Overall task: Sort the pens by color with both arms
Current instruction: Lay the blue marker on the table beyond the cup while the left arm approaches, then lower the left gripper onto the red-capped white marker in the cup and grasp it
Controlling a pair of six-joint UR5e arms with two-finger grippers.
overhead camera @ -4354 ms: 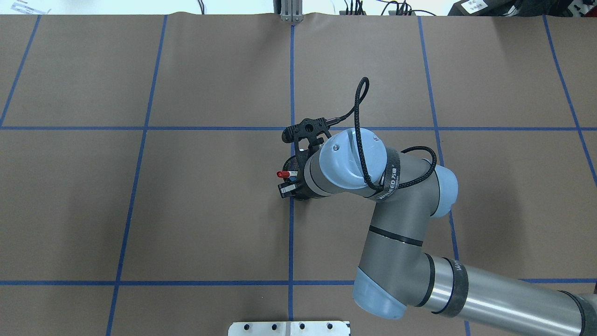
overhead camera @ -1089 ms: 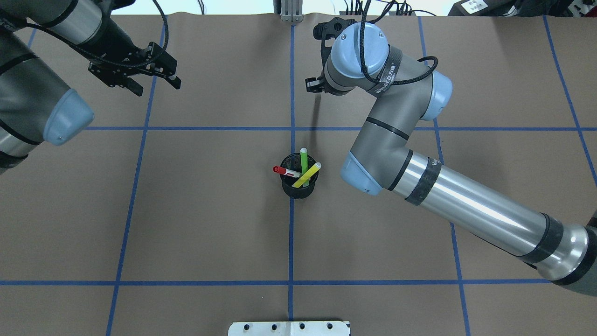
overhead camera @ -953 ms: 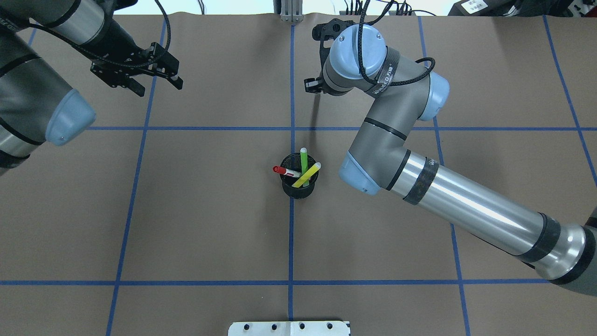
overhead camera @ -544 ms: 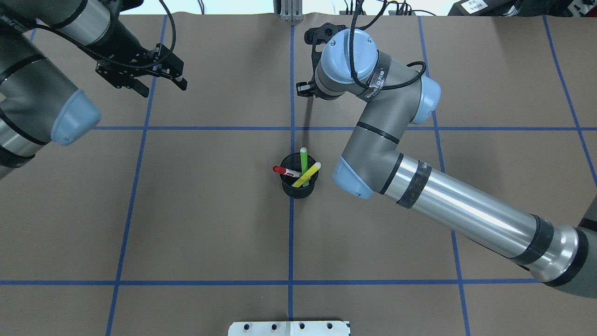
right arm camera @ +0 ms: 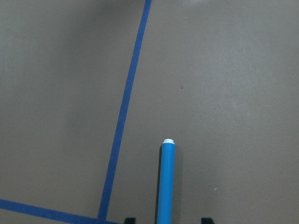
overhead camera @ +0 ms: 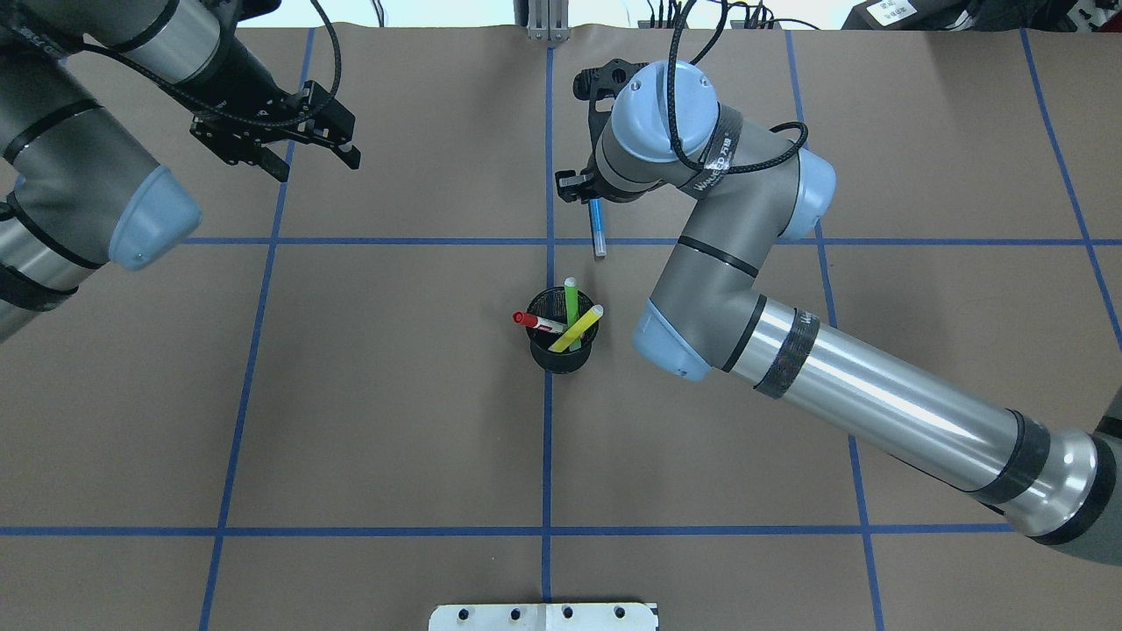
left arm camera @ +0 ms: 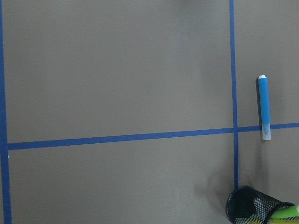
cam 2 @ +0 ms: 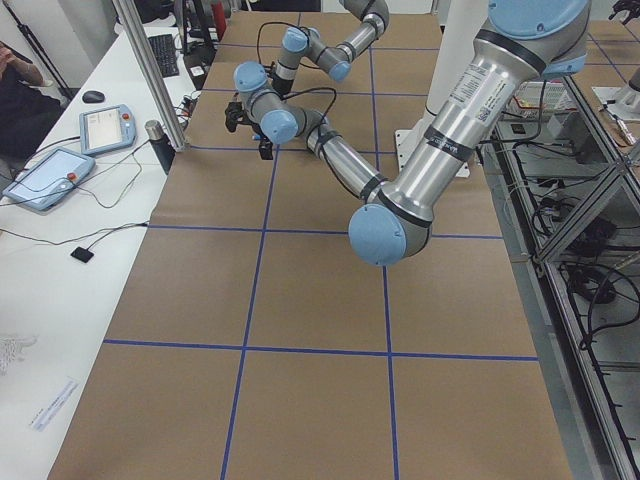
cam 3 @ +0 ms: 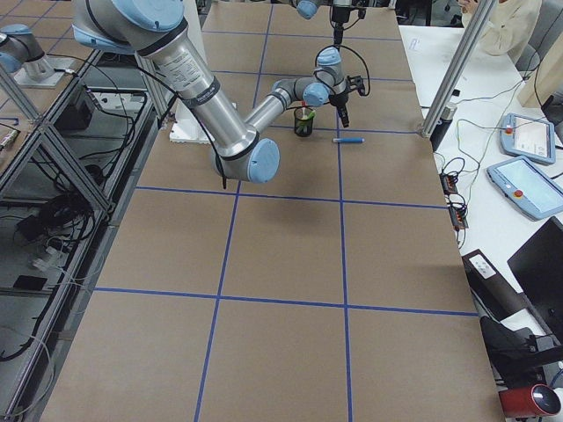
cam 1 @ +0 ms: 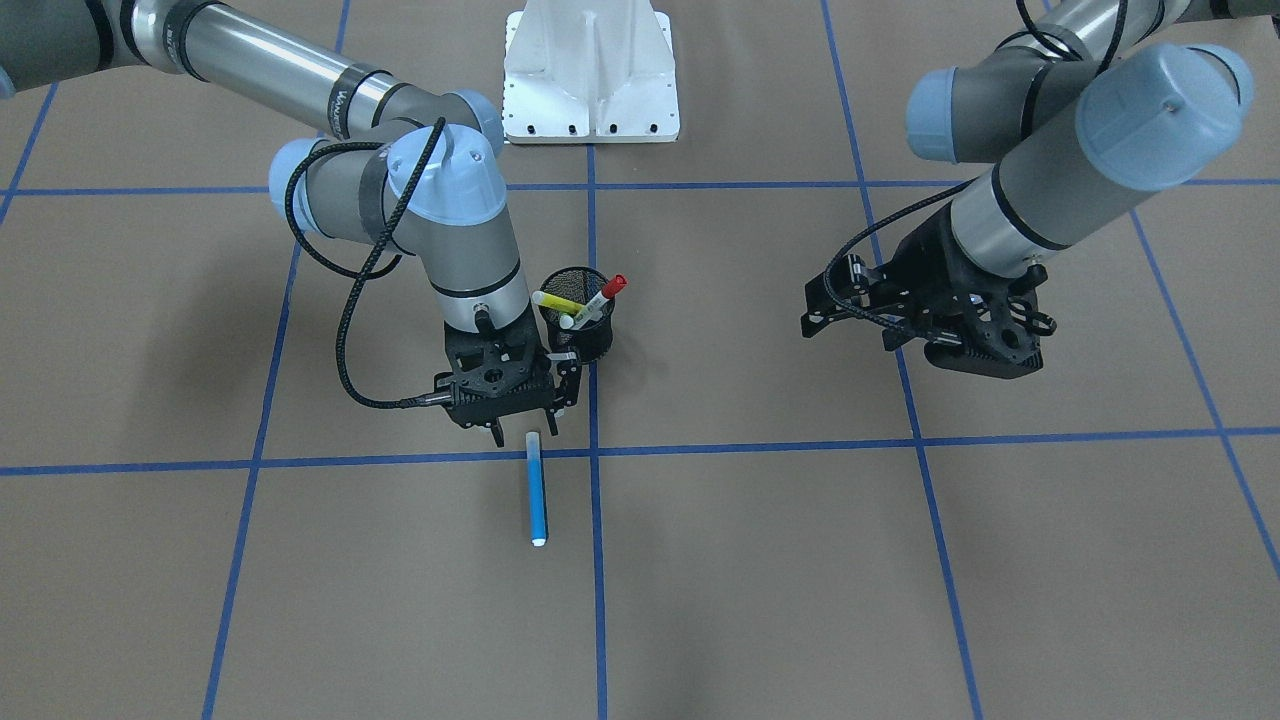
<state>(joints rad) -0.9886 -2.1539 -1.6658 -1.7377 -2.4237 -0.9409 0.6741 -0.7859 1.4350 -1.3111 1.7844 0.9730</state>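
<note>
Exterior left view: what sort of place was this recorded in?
Most likely a robotics lab work cell. The table is covered in brown paper gridded with blue tape, two teach pendants lie on the white side bench, and an aluminium frame post stands at its edge.

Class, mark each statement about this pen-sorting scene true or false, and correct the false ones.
1. The blue pen lies flat on the table, outside the mesh cup. True.
2. Four pens stand in the mesh cup. False: three do, the red-capped pen, the green pen and the yellow pen.
3. The left gripper holds the green pen. False: it is open and empty, away from the cup; the green pen is in the cup.
4. The right gripper is open over one end of the blue pen. True.
</note>
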